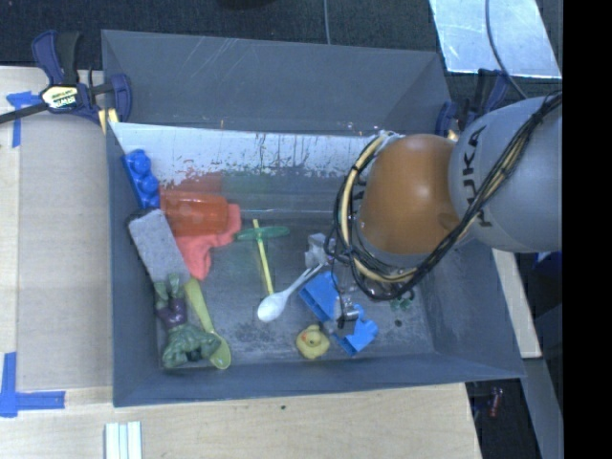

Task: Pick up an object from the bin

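Gripper [342,306] low in lower right of bin [268,94]
We see it just beside a blue block [318,296], near a white spoon [280,300]; open or closed, we cannot tell.

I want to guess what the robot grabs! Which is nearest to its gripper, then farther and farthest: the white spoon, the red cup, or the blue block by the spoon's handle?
1. Blue block: right beside the gripper, on the bin's right.
2. White spoon: middle of the bin.
3. Red cup: left side, toward the back.
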You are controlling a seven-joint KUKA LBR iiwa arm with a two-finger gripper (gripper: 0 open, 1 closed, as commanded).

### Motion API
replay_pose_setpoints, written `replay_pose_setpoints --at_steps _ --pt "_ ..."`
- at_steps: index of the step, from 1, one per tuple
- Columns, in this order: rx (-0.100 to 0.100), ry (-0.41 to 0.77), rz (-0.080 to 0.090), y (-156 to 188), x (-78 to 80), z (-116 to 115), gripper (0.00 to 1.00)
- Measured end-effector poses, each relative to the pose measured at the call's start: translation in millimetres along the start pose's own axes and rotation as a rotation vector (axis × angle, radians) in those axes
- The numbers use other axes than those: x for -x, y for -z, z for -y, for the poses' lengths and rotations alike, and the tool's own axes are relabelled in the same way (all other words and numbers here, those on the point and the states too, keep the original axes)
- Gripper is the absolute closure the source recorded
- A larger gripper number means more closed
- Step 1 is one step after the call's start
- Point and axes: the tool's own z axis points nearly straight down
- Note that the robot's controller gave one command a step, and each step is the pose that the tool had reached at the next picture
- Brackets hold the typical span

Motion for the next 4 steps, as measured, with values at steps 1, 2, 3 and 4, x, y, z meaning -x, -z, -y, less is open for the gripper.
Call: replay_pose_setpoints --at_steps 1,2,3,4 --pt "0.0 0.361 0.002 -20.8 8.4 2.6 0.0" --pt "0.001 0.281 0.002 -32.9 39.5 -14.7 1.0" --pt "0.001 0.28 0.002 -32.6 39.5 -14.6 1.0" --pt "0.002 0.282 -0.002 34.1 39.1 -18.2 1.0"
